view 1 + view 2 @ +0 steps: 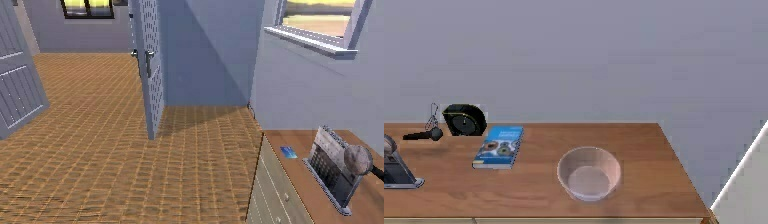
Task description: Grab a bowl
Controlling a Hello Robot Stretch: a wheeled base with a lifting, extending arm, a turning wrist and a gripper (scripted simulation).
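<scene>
A pale door (pixel 150 65) stands ajar over the wood floor (pixel 100 150); at lower right, a table (pixel 303 185) carries a small blue thing (pixel 289 152) and a grey rack (pixel 335 160).

No print can be read, even on the book (pixel 499 146).

This is a home, with parquet floor (pixel 90 140), panelled door (pixel 148 60), window (pixel 315 15), and a dresser (pixel 634 140) bearing clock (pixel 464 121) and book (pixel 499 146).
</scene>
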